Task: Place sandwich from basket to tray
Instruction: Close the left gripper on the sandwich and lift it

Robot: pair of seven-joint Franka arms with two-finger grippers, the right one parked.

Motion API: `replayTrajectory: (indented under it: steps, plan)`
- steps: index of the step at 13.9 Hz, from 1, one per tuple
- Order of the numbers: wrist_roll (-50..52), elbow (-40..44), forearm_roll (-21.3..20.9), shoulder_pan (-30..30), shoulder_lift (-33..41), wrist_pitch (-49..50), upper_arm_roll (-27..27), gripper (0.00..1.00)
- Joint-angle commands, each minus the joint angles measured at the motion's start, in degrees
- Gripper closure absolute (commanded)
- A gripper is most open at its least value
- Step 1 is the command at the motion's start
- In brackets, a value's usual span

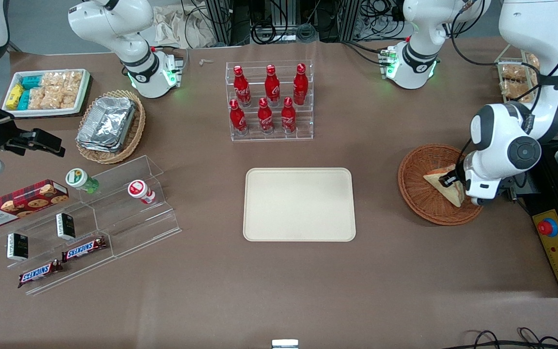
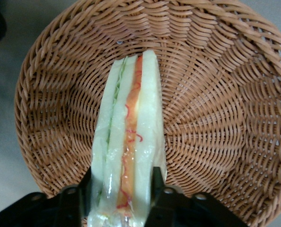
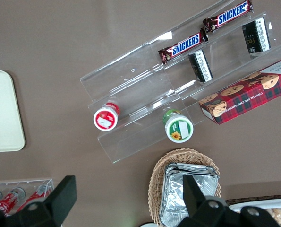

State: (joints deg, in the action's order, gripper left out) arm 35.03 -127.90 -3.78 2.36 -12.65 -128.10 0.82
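The sandwich [image 1: 446,185] is a pale triangular wedge in clear wrap, standing on edge in the reddish-brown wicker basket [image 1: 419,191] toward the working arm's end of the table. My gripper [image 1: 453,182] is down in the basket and shut on the sandwich. In the left wrist view the two black fingers [image 2: 157,189] press its white bread from both sides, and the red and green filling of the sandwich [image 2: 128,137] faces the camera over the basket [image 2: 216,109] weave. The cream tray [image 1: 299,204] lies flat mid-table, beside the basket, with nothing on it.
A clear rack of red bottles [image 1: 269,99] stands farther from the front camera than the tray. Toward the parked arm's end are a tan basket of foil containers [image 1: 109,123], a white snack tray [image 1: 46,92] and clear steps [image 1: 90,228] with snacks. A control box [image 1: 557,252] sits beside the basket.
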Motion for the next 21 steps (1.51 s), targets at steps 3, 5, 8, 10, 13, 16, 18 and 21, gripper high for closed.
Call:
replayTrajectory:
  steps: [3, 5, 8, 10, 13, 16, 18, 21]
  plan:
    - [2.8, 3.8, -0.3, -0.8, 0.1, 4.1, 0.3, 0.97]
    - [2.8, 7.9, -0.5, -1.0, 0.2, 9.3, 0.5, 0.98]
    - [2.1, 16.0, -0.6, -2.4, 0.3, 19.5, 1.5, 0.99]
    - [2.0, 23.8, -0.5, -2.9, -0.1, 28.0, 3.3, 1.00]
    - [1.8, 29.6, -0.5, -3.2, 0.1, 32.7, 7.1, 1.00]
    - [0.0, 33.4, -0.4, -3.2, -0.1, 32.7, 11.0, 1.00]
    - [-1.0, 34.8, 0.1, -3.2, -0.9, 32.6, 14.2, 1.00]
    - [-2.5, 34.6, -0.6, -3.4, -2.7, 32.3, 20.3, 1.00]
